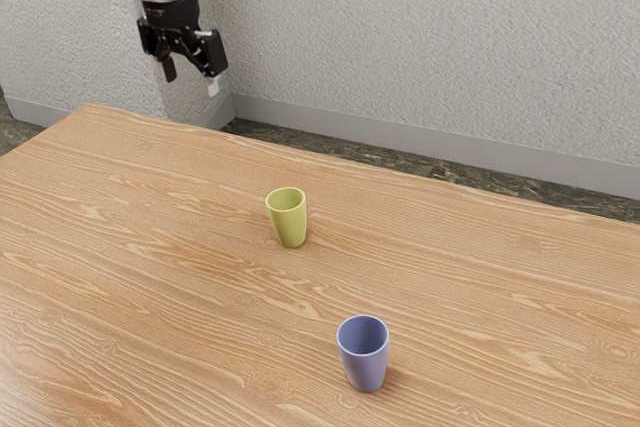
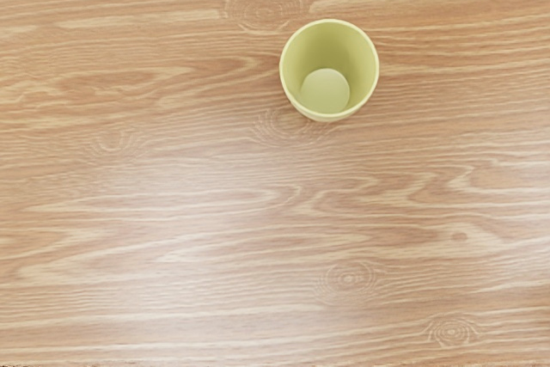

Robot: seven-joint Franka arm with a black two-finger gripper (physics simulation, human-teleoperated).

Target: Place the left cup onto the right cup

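Note:
A yellow-green cup [image 1: 288,216] stands upright near the middle of the wooden table [image 1: 120,247]. A blue-purple cup [image 1: 363,351] stands upright nearer the front edge, to the exterior view's right of the yellow one. My gripper [image 1: 190,75] hangs high above the table's far left part, well away from both cups, its fingers spread with nothing between them. In the wrist view I look straight down into the empty yellow-green cup [image 2: 329,70] from far above.
A grey textured wall [image 1: 430,37] with a baseboard runs behind the table, and a strip of dark floor [image 1: 480,175] lies between them. Bare wood surrounds both cups.

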